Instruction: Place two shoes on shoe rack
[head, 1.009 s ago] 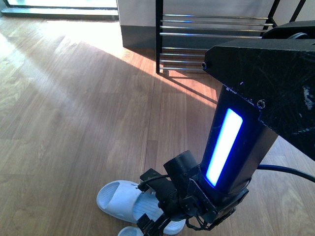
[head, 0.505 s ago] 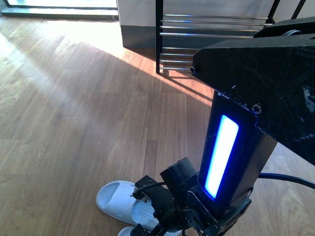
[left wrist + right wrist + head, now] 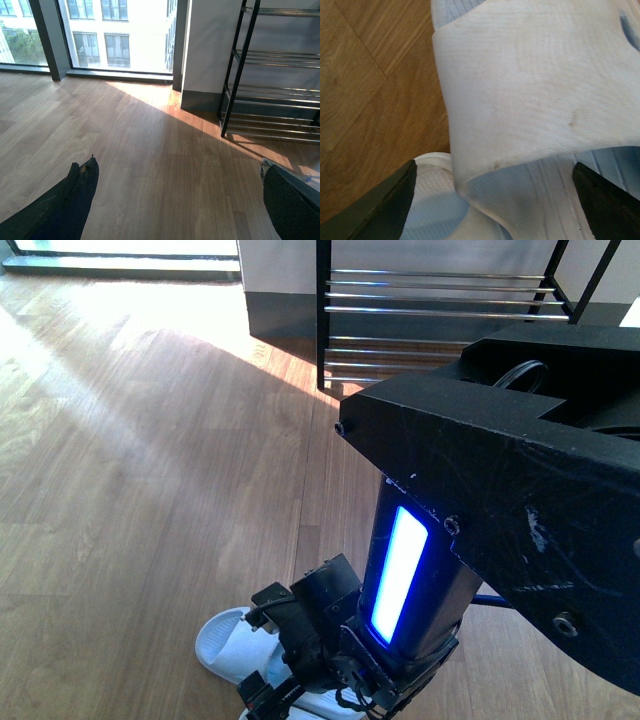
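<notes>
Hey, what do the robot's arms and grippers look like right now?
The right arm is a boxy black housing, scuffed, with small screws; its lower link carries a glowing blue-white light strip. A black cable runs along it. The left gripper and right gripper have dark, tapering fingers.

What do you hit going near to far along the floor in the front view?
pale blue slide → bare wood floor → shoe rack

Right end effector (image 3: pixel 495 200) moved sideways over slide (image 3: pixel 222 645).
</notes>
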Controlling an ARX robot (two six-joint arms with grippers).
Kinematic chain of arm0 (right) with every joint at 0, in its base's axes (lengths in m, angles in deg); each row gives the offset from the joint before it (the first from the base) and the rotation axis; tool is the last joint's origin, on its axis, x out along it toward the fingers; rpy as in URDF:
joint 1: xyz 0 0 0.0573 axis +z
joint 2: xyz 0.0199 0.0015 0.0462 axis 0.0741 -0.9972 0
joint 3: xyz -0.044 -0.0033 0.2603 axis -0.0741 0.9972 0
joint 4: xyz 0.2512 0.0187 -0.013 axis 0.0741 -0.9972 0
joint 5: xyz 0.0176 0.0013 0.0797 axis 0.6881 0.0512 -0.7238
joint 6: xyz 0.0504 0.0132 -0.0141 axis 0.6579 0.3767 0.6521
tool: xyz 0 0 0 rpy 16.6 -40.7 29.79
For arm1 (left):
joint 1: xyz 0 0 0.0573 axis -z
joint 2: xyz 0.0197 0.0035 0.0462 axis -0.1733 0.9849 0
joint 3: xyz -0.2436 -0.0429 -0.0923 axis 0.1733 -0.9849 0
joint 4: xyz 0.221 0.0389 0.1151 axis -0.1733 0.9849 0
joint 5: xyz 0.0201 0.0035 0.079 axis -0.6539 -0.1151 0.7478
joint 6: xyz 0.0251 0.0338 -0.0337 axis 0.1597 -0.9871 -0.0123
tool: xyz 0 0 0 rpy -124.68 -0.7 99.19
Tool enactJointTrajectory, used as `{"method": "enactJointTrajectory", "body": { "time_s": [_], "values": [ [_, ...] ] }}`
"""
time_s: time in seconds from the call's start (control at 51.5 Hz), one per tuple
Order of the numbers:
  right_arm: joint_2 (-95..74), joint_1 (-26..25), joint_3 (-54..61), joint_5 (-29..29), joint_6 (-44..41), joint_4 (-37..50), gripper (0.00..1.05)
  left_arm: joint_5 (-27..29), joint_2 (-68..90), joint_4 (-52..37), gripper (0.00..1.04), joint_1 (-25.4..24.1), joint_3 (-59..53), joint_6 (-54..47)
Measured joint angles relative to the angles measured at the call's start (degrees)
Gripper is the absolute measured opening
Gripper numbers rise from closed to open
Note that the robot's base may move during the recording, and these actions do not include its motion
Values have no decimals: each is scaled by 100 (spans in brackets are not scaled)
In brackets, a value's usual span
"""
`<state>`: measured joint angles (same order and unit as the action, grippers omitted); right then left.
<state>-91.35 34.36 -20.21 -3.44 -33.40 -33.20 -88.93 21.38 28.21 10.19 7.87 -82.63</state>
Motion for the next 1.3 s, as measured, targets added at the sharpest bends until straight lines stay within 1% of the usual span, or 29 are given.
{"method": "enactJointTrajectory", "body": {
  "time_s": [0.214,0.272,0.408,0.446,0.505,0.544,0.602,0.699,0.815,0.912,1.009,1.068,1.126,1.301],
  "values": [
    [-42,0,-92,52,39,-2,58,0,0,0,95,0,0,0],
    [-42,2,-92,39,39,4,48,0,0,0,95,0,0,0],
    [-42,11,-70,28,48,66,31,0,0,2,95,0,0,0],
    [-42,11,-52,52,66,109,24,0,0,2,95,0,0,0],
    [-35,-2,-15,107,107,177,17,0,0,0,95,0,0,0],
    [-13,-26,44,153,131,256,10,0,0,0,95,0,0,0],
    [90,-72,184,319,111,363,1,0,0,0,95,0,0,0],
    [544,-308,658,621,142,721,2,0,0,0,95,0,0,0],
    [1576,-831,1478,1145,168,1261,2,0,0,0,95,0,0,0],
    [2704,-1429,2238,1707,164,1694,2,0,0,2,95,0,0,0],
    [3801,-2063,2944,2068,125,1980,2,0,0,0,95,0,0,0],
    [4446,-2437,3397,2140,116,2076,2,0,0,0,95,0,0,0],
    [4900,-2677,3718,2135,118,2100,2,0,0,2,95,0,0,0],
    [6732,-3493,4929,1954,120,2081,2,0,0,0,95,0,0,0]
  ]
}}
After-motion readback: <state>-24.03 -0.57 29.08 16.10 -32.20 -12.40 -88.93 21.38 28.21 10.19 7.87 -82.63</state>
